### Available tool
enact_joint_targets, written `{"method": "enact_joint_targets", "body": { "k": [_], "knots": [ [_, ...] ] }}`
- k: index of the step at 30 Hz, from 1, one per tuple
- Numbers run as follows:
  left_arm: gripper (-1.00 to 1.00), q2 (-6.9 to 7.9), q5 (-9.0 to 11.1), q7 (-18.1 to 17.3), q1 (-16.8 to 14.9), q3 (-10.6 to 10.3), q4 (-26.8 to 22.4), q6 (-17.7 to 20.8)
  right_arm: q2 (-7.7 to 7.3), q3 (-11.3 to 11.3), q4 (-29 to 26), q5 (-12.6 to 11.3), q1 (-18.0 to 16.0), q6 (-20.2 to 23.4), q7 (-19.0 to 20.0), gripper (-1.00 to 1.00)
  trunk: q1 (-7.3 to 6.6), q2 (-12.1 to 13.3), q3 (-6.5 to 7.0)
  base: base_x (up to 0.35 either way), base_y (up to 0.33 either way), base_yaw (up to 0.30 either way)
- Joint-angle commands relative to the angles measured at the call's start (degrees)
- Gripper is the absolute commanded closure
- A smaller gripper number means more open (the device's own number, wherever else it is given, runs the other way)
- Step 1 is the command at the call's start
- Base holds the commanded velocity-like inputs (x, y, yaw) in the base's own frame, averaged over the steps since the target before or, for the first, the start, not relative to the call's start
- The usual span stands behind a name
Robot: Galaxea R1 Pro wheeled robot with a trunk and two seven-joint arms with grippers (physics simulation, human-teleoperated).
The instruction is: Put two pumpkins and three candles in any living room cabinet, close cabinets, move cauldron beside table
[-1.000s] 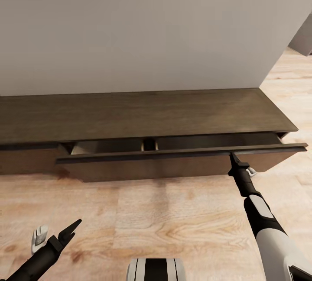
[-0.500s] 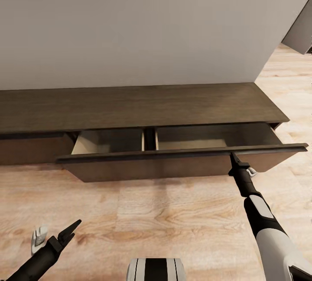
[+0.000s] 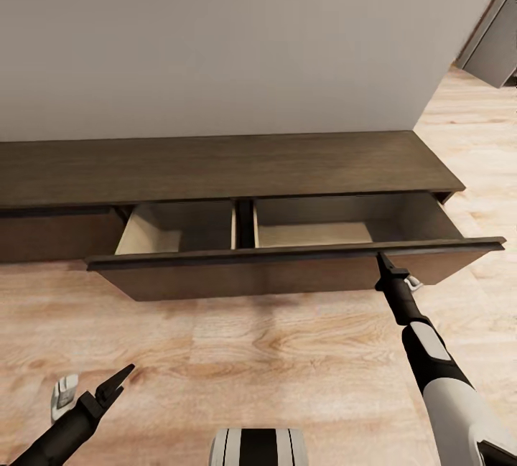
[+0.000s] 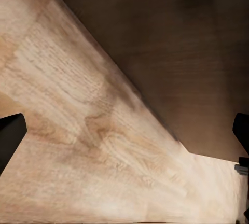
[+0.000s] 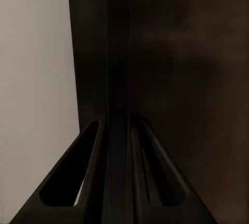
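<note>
The cabinet [image 3: 215,164] drawer has slid further out, its top edge clenched in the right tool [image 3: 380,259].

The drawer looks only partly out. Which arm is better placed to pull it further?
Right: the right gripper is clamped on the top edge of the long dark-brown wooden cabinet's drawer front; the left gripper hangs open over the floor, well short.

Dark cabinet [image 3: 215,164], drawer [image 3: 287,272] open, right gripper [image 3: 380,259] pinching its front

Head looks down; wrists sit far apart (only the right at the cabinet [image 3: 287,276]).
</note>
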Motion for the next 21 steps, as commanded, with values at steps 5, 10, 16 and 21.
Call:
{"method": "enact_joint_targets", "body": {
  "k": [5,10,16,21],
  "knots": [
    [-1.00,0.00,0.40,0.07,0.01,0.10,-0.03,0.45,-0.03,-2.46,1.18,-0.52,0.02,0.11,-0.04,1.00,-0.02,-0.01,-0.03,-0.104,0.000,0.000],
    [-1.00,0.01,0.46,0.00,0.01,0.15,-0.03,0.45,-0.03,-2.45,1.18,-0.52,0.04,0.11,-0.05,1.00,-0.02,-0.01,-0.03,-0.196,0.000,0.000],
    [-1.00,0.00,0.49,0.07,0.01,0.18,-0.03,0.45,-0.03,-2.45,1.18,-0.52,0.02,0.11,-0.11,1.00,-0.02,-0.01,-0.03,-0.058,0.000,0.000],
    [-1.00,0.00,0.49,0.07,0.01,0.19,-0.03,0.45,-0.03,-2.45,1.18,-0.52,0.01,0.11,-0.13,1.00,-0.02,-0.01,-0.03,-0.190,-0.045,0.000]
  ]
}}
